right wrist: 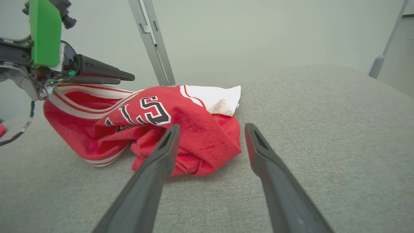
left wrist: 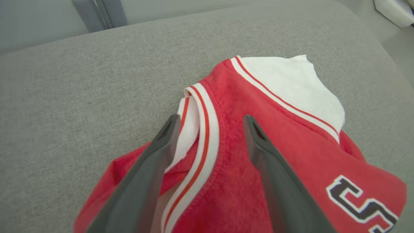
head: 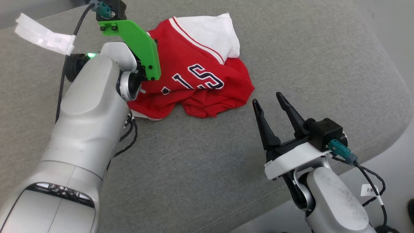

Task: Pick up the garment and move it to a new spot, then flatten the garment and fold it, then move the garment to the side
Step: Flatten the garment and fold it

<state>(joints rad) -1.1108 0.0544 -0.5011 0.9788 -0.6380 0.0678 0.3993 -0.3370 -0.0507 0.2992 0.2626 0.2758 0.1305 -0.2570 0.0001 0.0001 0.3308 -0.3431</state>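
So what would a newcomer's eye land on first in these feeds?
The crumpled red garment with a white sleeve and dark lettering stands out, heaped on the grey cushion. Next is the bright green bracket on the left arm, whose left gripper is open over the garment's striped trim. The right gripper sits open beside the heap, apart from it.

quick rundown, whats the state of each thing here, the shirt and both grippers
garment, crumpled in a heap, not flattened or folded, lying on the grey cushion
left gripper, open, over the garment's striped trim, clamping nothing
right gripper, open, empty, near the garment's edge
light on the left arm, lit green
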